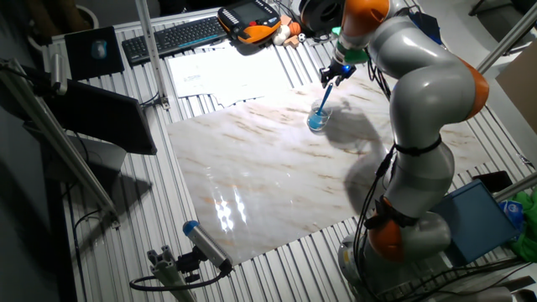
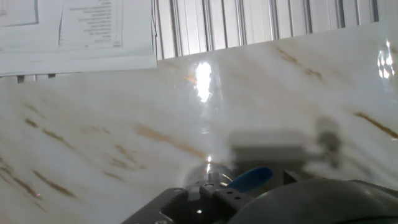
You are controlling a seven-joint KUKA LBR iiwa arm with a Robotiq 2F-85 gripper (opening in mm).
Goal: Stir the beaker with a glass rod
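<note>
While the marble slab point(image 1: 268, 176) fills the middle of the fixed view, we take it as our landmark and work from its near edge to its far one. Just off its near corner is a thick grey cylinder with a blue tip point(image 1: 205, 244), held on a metal post above the ribbed table point(image 1: 117, 252). To the near right of the slab stands the arm's grey and orange base point(image 1: 403, 235), with a blue box point(image 1: 478, 220) beside it. Toward the slab's far right part sits the beaker point(image 1: 316, 122), upright on the marble, with blue liquid at its bottom. The glass rod point(image 1: 325, 101) slants up out of the beaker into the gripper point(image 1: 337, 74), which hangs just above it and is clenched around the rod's top end. In the hand view we see the same slab point(image 2: 93, 143) close up, with a blue shape point(image 2: 249, 178) near the bottom edge that is too blurred to name. Past the slab's far edge lie white papers point(image 1: 214, 74), then a black keyboard point(image 1: 178, 35) and an orange and black pendant point(image 1: 249, 23).
</note>
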